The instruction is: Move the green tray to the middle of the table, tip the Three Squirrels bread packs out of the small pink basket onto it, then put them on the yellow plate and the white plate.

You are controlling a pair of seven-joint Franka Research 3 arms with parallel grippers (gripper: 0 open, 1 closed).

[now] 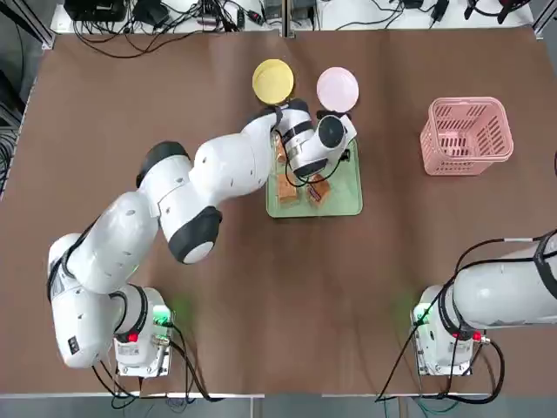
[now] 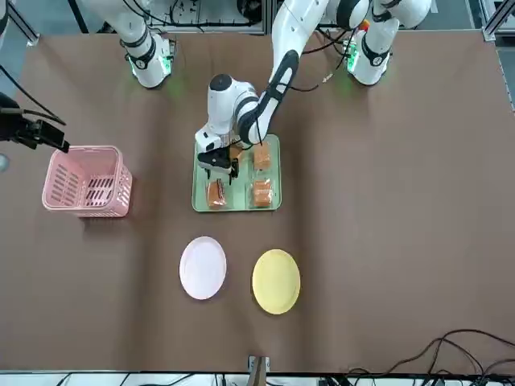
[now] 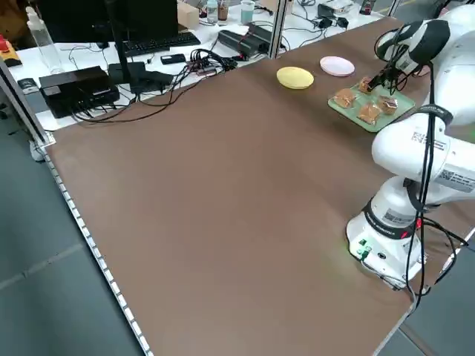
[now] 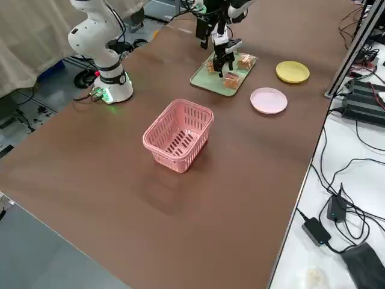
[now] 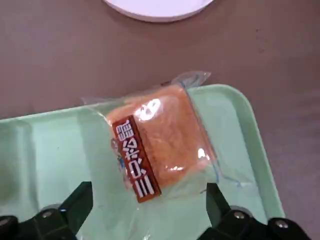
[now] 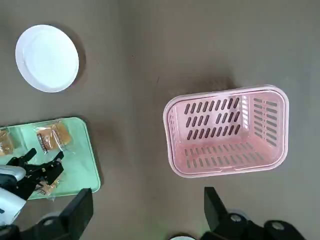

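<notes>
My left gripper wide open, empty, straddling bread pack on green tray (white plate close); right gripper open, parked.

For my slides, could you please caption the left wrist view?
Open left gripper poised over a bread pack on the green tray.

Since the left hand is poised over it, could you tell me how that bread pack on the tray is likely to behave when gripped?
The bread pack probably squashes easily, since it looks like soft bread. Its glossy clear wrapper may slip or crinkle between the open left hand's fingers. It looks light, so it should lift off the green tray readily.
</notes>
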